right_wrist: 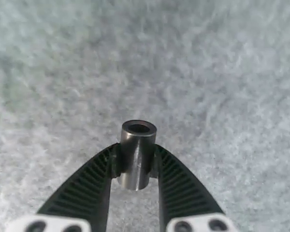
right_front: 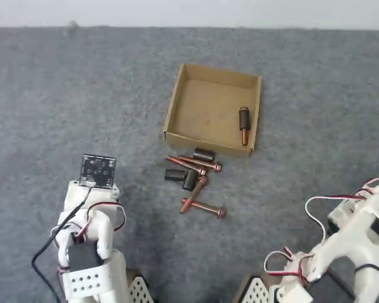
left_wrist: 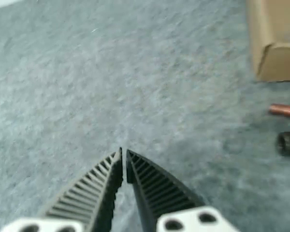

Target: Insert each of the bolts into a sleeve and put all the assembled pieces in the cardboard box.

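An open cardboard box lies on the grey carpet with one bolt-in-sleeve piece inside near its right wall. Just in front of the box lie four copper bolts and three dark sleeves in a loose heap. My right gripper is shut on a dark sleeve, held upright over bare carpet, hollow end up. The right arm sits at the near right. My left gripper is shut with nothing in it, low over carpet left of the heap; a bolt tip, a sleeve and the box corner show beyond it.
Grey carpet covers the whole work surface, with open room left and right of the box. The left arm stands at the near left. A pale wall strip runs along the far edge.
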Robot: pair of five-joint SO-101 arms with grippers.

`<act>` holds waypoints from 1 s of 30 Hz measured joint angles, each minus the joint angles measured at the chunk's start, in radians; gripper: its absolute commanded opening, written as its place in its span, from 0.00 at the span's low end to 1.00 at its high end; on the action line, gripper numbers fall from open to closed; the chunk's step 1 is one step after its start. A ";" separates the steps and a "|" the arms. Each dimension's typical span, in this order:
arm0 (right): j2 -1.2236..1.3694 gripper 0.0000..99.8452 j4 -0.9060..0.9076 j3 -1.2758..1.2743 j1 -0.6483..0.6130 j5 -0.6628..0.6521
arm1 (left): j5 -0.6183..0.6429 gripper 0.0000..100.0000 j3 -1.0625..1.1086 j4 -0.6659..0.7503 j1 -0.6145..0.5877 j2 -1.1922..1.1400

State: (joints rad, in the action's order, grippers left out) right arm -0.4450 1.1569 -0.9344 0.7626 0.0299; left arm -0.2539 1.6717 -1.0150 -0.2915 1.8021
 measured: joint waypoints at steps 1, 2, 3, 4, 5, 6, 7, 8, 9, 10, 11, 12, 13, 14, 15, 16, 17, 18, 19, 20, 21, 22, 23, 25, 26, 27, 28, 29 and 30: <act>0.000 0.01 0.000 0.002 0.002 0.000 | 0.000 0.03 -0.023 -0.014 0.012 0.000; 0.000 0.01 0.000 0.002 0.003 -0.002 | 0.000 0.04 -0.048 -0.031 0.025 0.000; 0.000 0.01 0.000 0.002 0.005 -0.002 | 0.000 0.06 -0.072 -0.048 0.037 0.000; -0.002 0.01 0.000 0.002 0.005 -0.002 | 0.000 0.07 -0.095 -0.064 0.049 0.000; -0.005 0.01 0.000 0.002 0.005 -0.002 | 0.000 0.07 -0.120 -0.083 0.055 0.000; -0.005 0.01 -0.006 0.002 0.005 -0.002 | 0.000 0.07 -0.138 -0.100 0.057 0.000; -0.005 0.01 -0.012 -0.003 0.005 -0.002 | 0.000 0.07 -0.158 -0.115 0.063 0.000; -0.005 0.01 -0.017 -0.006 0.005 -0.002 | 0.000 0.07 -0.175 -0.129 0.066 0.000; -0.005 0.01 -0.021 -0.011 0.005 -0.002 | 0.000 0.07 -0.184 -0.137 0.069 0.000; -0.005 0.01 -0.026 -0.015 0.005 -0.002 | 0.000 0.07 -0.190 -0.143 0.069 0.000; -0.005 0.01 -0.028 -0.015 0.005 -0.002 | 0.000 0.07 -0.195 -0.143 0.069 0.000; -0.005 0.01 -0.028 -0.015 0.005 -0.002 | 0.000 0.07 -0.199 -0.143 0.069 0.000; -0.005 0.01 -0.028 -0.015 0.005 -0.002 | 0.000 0.07 -0.201 -0.143 0.069 0.000; -0.005 0.01 -0.028 -0.015 0.005 -0.002 | 0.000 0.07 -0.207 -0.143 0.069 0.000; -0.005 0.01 -0.028 -0.015 0.005 -0.002 | 0.000 0.07 -0.218 -0.144 0.069 0.000; -0.005 0.01 -0.028 -0.015 0.005 -0.002 | 0.000 0.07 -0.233 -0.144 0.069 -0.002; -0.005 0.01 -0.028 -0.015 0.005 -0.002 | 0.000 0.07 -0.253 -0.144 0.069 -0.012; -0.005 0.01 -0.028 -0.015 0.005 -0.002 | 0.000 0.07 -0.281 -0.144 0.069 -0.029; -0.005 0.01 -0.028 -0.015 0.005 -0.002 | 0.000 0.07 -0.315 -0.144 0.069 -0.068; -0.005 0.01 -0.028 -0.015 0.005 -0.002 | 0.000 0.07 -0.351 -0.144 0.069 -0.114; -0.005 0.01 -0.028 -0.015 0.005 -0.002 | 0.000 0.07 -0.393 -0.144 0.069 -0.167; -0.005 0.01 -0.028 -0.015 0.005 -0.002 | 0.000 0.07 -0.436 -0.150 0.069 -0.221; -0.005 0.01 -0.029 -0.015 0.005 -0.002 | 0.000 0.07 -0.482 -0.158 0.069 -0.284; -0.005 0.01 -0.029 -0.015 0.005 -0.002 | 0.000 0.07 -0.572 -0.176 0.074 -0.410; -0.005 0.01 -0.029 -0.015 0.005 -0.002 | 0.000 0.07 -0.615 -0.189 0.083 -0.476; -0.005 0.01 -0.029 -0.015 0.005 -0.002 | 0.000 0.07 -0.657 -0.198 0.095 -0.539; -0.005 0.01 -0.029 -0.015 0.005 -0.002 | 0.000 0.07 -0.692 -0.212 0.112 -0.595; -0.005 0.01 -0.029 -0.015 0.005 -0.002 | 0.000 0.08 -0.721 -0.226 0.132 -0.641; -0.005 0.01 -0.029 -0.015 0.005 -0.002 | 0.008 0.08 -0.744 -0.241 0.161 -0.680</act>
State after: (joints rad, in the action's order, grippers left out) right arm -0.4496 1.1278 -0.9498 0.7672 0.0284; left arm -0.2463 0.9275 -1.2559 -0.1304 1.1224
